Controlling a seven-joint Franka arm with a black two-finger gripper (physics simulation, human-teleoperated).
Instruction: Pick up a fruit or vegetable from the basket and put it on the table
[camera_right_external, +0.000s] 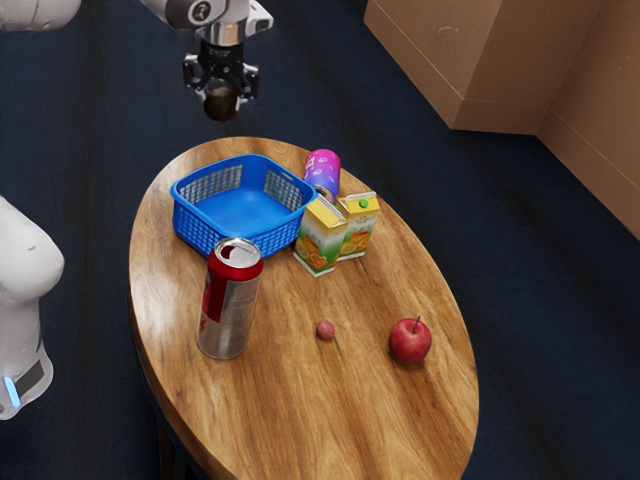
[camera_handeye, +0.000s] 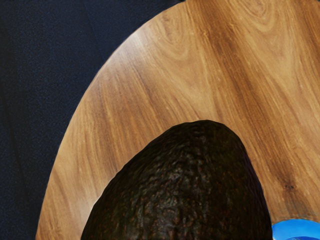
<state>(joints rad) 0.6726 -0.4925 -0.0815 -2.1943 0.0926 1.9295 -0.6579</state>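
Have a dark, rough-skinned avocado (camera_right_external: 220, 107) grasped in the gripper (camera_right_external: 222, 98), clasped from two sides and held up in the air. Reading the counter (camera_right_external: 285, 400) as a clock face, with 12 at the top of the exterior view, see the gripper and its load high up toward 11 o'clock, pointing down and well apart from everything on the wood. Below it, also at 11 o'clock, find the blue basket (camera_right_external: 190, 226), upright, with latticed walls. At 12, make out a pink-and-purple can (camera_right_external: 322, 168) close to the basket's corner. Just clockwise of the basket, between 12 and 1, spot two upright juice cartons with orange pictures on them: the nearer carton (camera_right_external: 319, 246) close by the basket, the farther carton (camera_right_external: 359, 228) right beside its twin, toward 1. At 9 o'clock, see a tall red-and-silver can (camera_right_external: 229, 310) upright, partly covering the basket's wall in the exterior view; cannot tell from there whether touching it. Near the middle of the dial, notice a small reddish ball (camera_right_external: 325, 330), and between 3 and 4 o'clock a red apple (camera_right_external: 410, 342) with its stem up. In the wrist view, see the avocado large and close, with bare wood and the counter's curved edge past it, dark floor (camera_handeye: 40, 65) outside that edge, and a bit of the basket's blue rim beside the avocado's flank.
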